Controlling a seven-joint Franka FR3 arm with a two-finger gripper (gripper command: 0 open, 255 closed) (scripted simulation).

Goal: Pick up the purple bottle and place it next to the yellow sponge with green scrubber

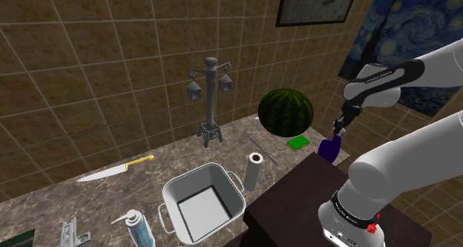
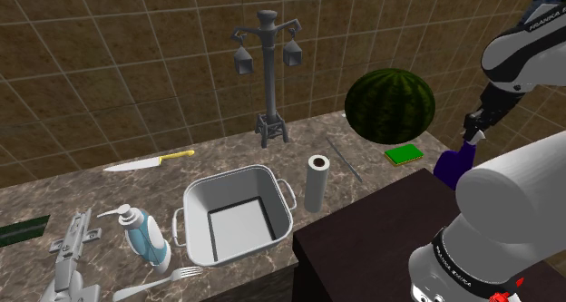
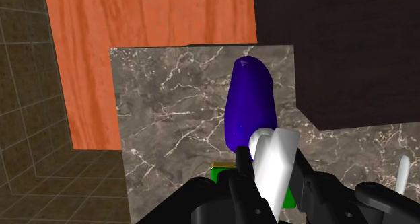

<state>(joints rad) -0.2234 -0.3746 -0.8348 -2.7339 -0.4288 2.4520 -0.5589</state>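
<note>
Gripper [image 1: 339,127] clamped on the white cap of the purple bottle [image 1: 329,149], bottle directly under the fingers, upright, just beside the green-topped sponge [image 1: 298,142], near the watermelon [image 1: 285,112].

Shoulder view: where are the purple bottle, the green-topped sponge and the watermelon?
purple bottle [image 1: 331,150], shoulder view, on its lower body.
green-topped sponge [image 1: 298,142], shoulder view, on its green top face.
watermelon [image 1: 285,110], shoulder view, on the middle of its dark striped rind.
</note>
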